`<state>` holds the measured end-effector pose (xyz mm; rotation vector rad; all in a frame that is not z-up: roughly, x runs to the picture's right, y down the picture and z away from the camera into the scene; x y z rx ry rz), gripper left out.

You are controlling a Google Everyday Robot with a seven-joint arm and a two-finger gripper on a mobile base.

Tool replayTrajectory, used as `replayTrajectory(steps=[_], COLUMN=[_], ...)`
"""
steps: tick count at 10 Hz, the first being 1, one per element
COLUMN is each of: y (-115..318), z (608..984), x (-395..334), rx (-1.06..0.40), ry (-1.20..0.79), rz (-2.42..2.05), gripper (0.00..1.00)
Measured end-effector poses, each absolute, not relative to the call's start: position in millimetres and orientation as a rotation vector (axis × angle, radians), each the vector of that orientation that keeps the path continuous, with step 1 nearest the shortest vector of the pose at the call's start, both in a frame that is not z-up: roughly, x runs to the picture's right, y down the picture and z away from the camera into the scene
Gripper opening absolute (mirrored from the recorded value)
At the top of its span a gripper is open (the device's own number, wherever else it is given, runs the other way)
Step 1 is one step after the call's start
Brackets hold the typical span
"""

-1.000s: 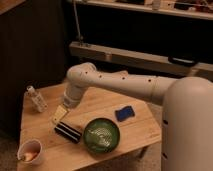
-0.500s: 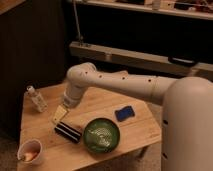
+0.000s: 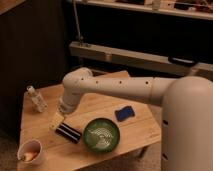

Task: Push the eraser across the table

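Note:
The eraser, a small black block with a pale stripe, lies on the front left part of the pale wooden table, just left of the green bowl. My gripper hangs at the end of the white arm, which reaches in from the right. The gripper sits directly behind and slightly left of the eraser, well above the table and not touching it. Nothing shows as held.
A green bowl stands right of the eraser near the front edge. Behind the bowl lies a blue pad. A small clear bottle is at the far left, and a white cup occupies the front left corner.

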<state>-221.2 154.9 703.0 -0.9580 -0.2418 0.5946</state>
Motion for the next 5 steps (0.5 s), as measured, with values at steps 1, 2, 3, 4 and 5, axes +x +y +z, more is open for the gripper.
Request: replayTrajectory(steps=[1, 2, 3, 4, 5], y=[177, 191, 207, 213, 218], z=[703, 702, 702, 703, 703], x=[-226, -228, -229, -227, -226], rx=[-0.979, -0.992, -1.001, -0.995, -0.97], ry=[-0.252, -0.256, -0.262, -0.264, -0.26], rz=[0.584, 0.577, 0.572, 0.573, 0.568], gripper=[0.54, 0.45, 0.34, 0.25, 0.12])
